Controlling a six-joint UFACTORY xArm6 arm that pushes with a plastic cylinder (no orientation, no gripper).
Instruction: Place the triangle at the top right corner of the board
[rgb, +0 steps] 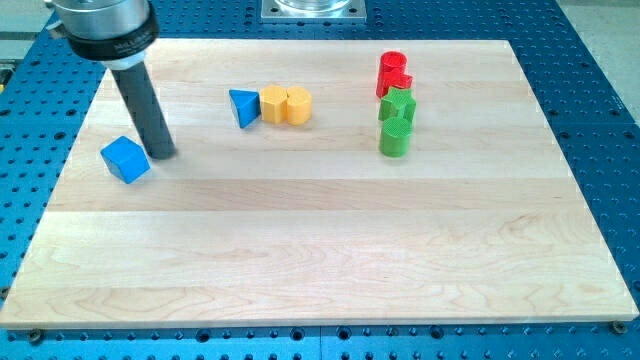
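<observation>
My tip (163, 154) is a bare rod end with nothing to clench or release, and it is resting on the wooden board (320, 260) near the view's left. The blue cube (125, 159) is sitting just to its left, almost touching. The blue triangle (243, 107) is lying up and to its right, touching two yellow blocks (285, 104). Farther right, green blocks (396, 122) and red blocks (393, 72) are standing in a column.

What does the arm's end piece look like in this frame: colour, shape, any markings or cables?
A straight, dark grey cylindrical rod hangs from a wider round collar, black with a metallic silver band above. My tip is plain and blunt. There is faint lettering on the collar, too small to read. No cables show.
</observation>
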